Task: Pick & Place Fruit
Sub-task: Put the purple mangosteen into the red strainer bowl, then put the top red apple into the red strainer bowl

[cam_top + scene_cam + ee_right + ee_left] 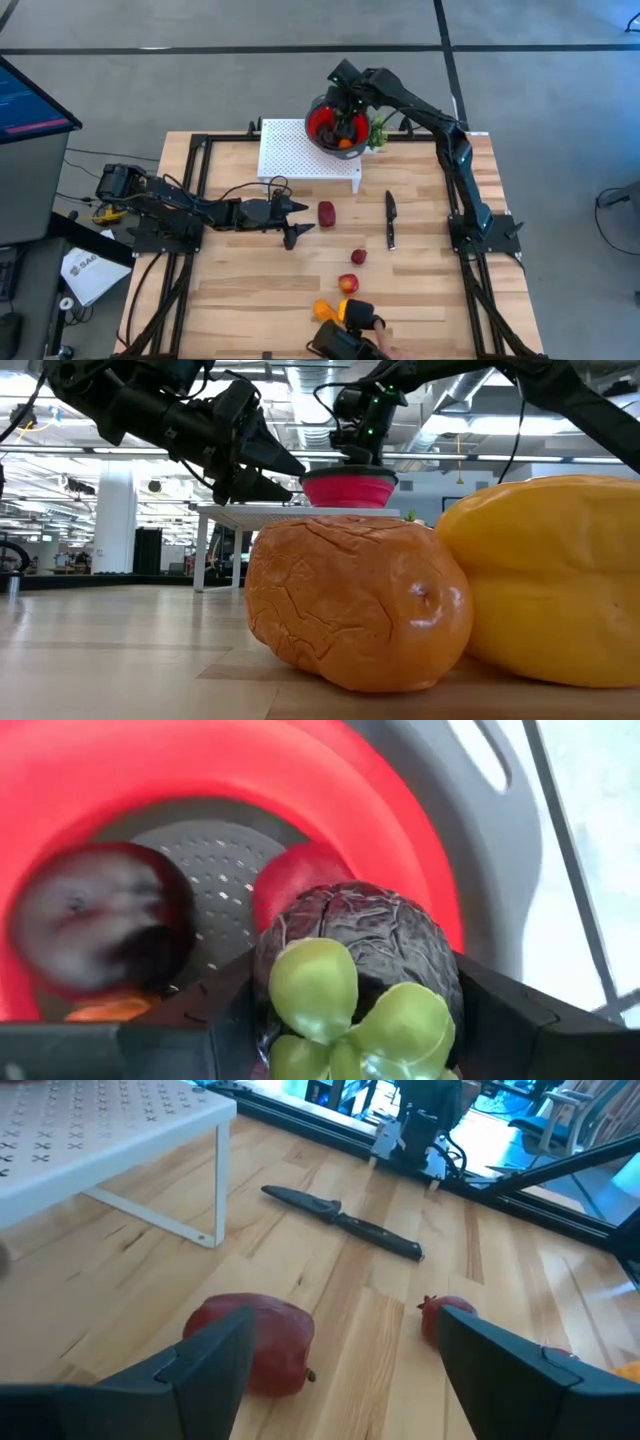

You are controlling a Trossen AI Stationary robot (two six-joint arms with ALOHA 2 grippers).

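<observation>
— While the right gripper (340, 1020) hangs over the red bowl (322, 118) on the white rack (300, 155), how far along would you say they are?

— Partway, I'd judge. Its jaws are clamped on a dark purple fruit with green leaves (350, 980), right above the bowl, and a few pieces already lie inside: a red one (300, 870), something orange (110, 1008).

— And what's left?

— Several fruits on the tabletop (250, 290). A maroon piece (326, 212) sits just in front of the left gripper (296, 220), whose jaws stand wide and empty. Farther on there's a small red one (358, 257), another red (347, 284), then an orange (355, 605) touching a big yellow fruit (545, 575) at the near edge.

— Anything in the way?

— A black knife (390, 220) lies between the arms, apart from the fruit. The tabletop is pale wood planks in a black frame. Beyond it, grey floor, a monitor (30, 100) to the left, and an open office space with ceiling ducts.
</observation>
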